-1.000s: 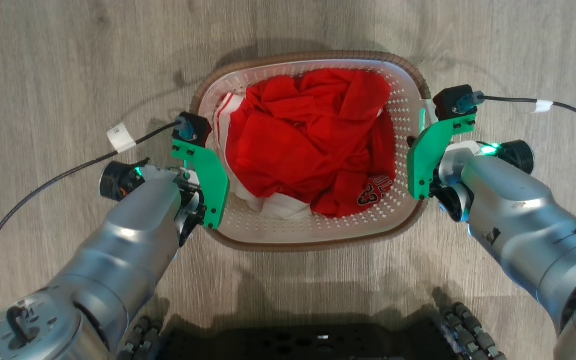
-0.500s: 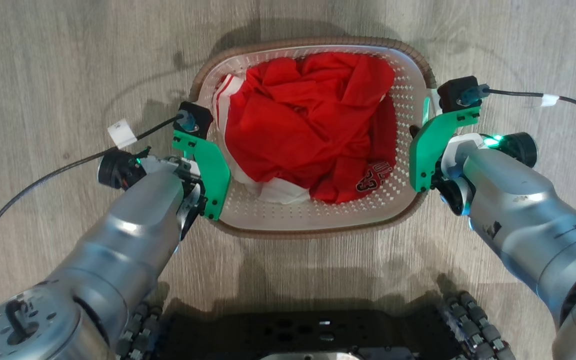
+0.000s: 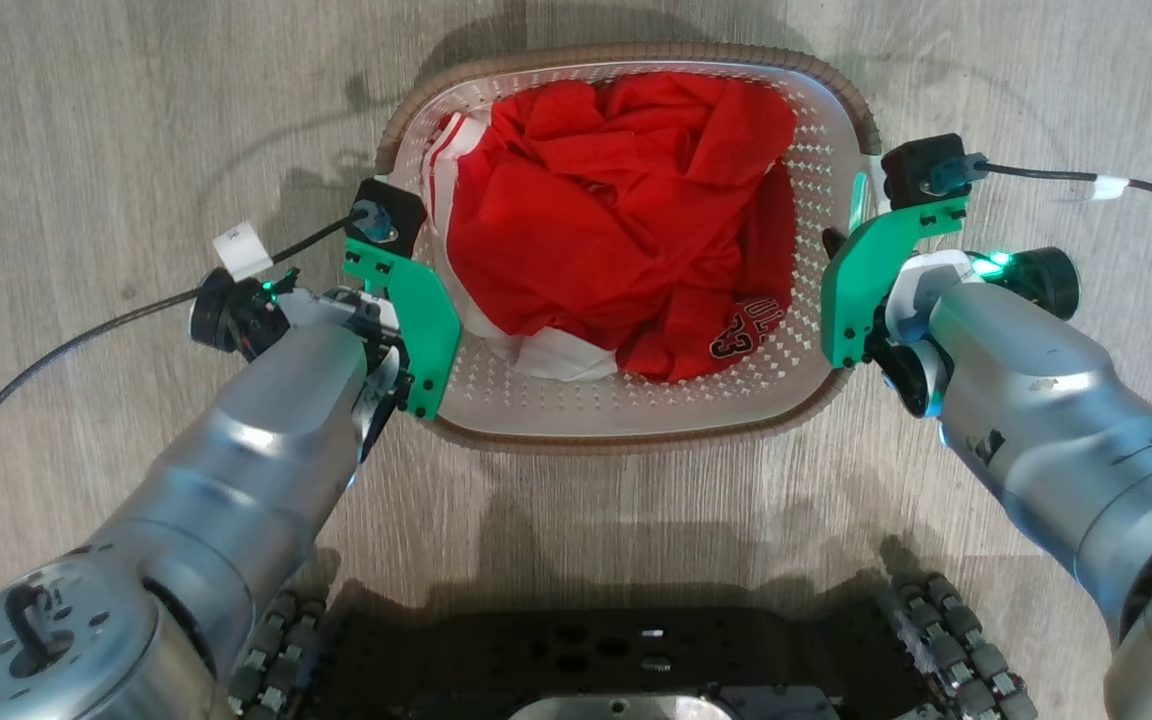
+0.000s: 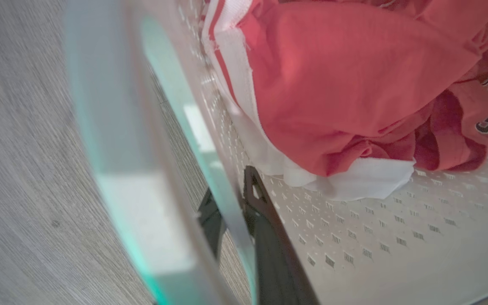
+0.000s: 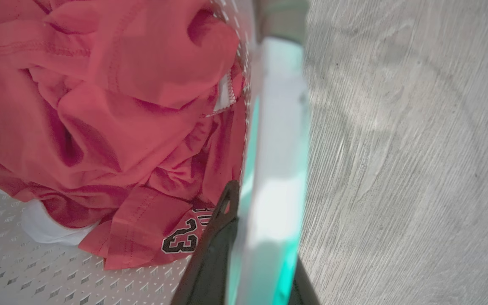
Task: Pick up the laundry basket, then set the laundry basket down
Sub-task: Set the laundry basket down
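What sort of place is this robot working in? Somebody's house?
Likely a home, or a room made to look like one, though little shows. The floor is grey wood-look planks, and the basket holds crumpled red clothes, one with a number on it.

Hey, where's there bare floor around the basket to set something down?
Bare floor lies between the laundry basket and the robot's base, and outside each arm, though a cable crosses each side. Crowded: red clothes fill the basket; the left gripper and right gripper clamp its handles.
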Robot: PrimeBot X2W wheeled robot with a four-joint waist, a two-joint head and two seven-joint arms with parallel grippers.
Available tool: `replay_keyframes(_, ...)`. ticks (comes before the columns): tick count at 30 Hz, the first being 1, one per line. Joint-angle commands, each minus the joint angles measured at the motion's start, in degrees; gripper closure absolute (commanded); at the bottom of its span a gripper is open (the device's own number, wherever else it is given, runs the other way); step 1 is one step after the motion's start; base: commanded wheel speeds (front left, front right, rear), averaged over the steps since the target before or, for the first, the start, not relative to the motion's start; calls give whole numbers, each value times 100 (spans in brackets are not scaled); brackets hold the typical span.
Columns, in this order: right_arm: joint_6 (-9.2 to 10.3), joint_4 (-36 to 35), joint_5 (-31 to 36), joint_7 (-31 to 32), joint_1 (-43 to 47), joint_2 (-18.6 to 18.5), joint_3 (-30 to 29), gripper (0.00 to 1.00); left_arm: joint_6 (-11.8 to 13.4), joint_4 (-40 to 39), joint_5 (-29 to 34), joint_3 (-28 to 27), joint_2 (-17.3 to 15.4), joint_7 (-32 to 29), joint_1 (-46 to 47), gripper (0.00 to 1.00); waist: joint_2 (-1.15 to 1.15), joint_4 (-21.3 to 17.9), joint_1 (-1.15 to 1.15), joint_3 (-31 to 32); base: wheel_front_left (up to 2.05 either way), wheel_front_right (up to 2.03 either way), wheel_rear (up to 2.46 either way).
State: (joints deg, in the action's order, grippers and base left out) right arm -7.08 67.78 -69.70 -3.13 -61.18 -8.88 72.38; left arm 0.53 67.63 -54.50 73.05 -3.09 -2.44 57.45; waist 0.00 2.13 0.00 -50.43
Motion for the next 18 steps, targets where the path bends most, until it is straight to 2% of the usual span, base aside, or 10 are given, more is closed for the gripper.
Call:
replay_keyframes(1,-41,-43,87,-40,236,133,83,100,-21,-119,16,16,21,81,30,100,0,3,0,-4,0,0,0)
replay_keyframes(8,-41,19,94,-61,206,120,86,98,79,-152,26,21,21,210,53,100,0,18,0,-36,0,0,0)
replay_keyframes(9,-41,34,86,-62,204,122,86,81,100,-155,24,22,21,230,54,100,0,21,0,-37,0,0,0)
replay_keyframes(10,-41,41,75,-53,206,124,86,60,123,-152,23,22,21,252,57,80,0,23,0,-36,0,0,0)
replay_keyframes(12,-41,54,56,-37,211,124,87,50,192,-138,27,23,21,307,66,61,0,27,0,-32,0,0,0)
replay_keyframes(13,-41,72,44,-24,217,124,87,9,240,-126,17,23,21,337,69,52,0,28,0,-28,0,0,0)
replay_keyframes(14,-41,87,29,-23,218,126,87,0,269,-122,13,24,21,362,73,30,0,28,0,-26,0,0,0)
replay_keyframes(16,-41,104,3,-48,217,129,86,0,316,-106,9,24,21,415,80,7,0,29,0,-23,0,0,0)
replay_keyframes(17,-41,111,-5,-53,217,132,86,0,325,-97,8,24,21,422,80,0,0,29,0,-22,0,0,0)
replay_keyframes(18,-41,117,0,-50,218,133,86,0,329,-92,9,25,21,423,78,0,0,30,0,-21,0,0,0)
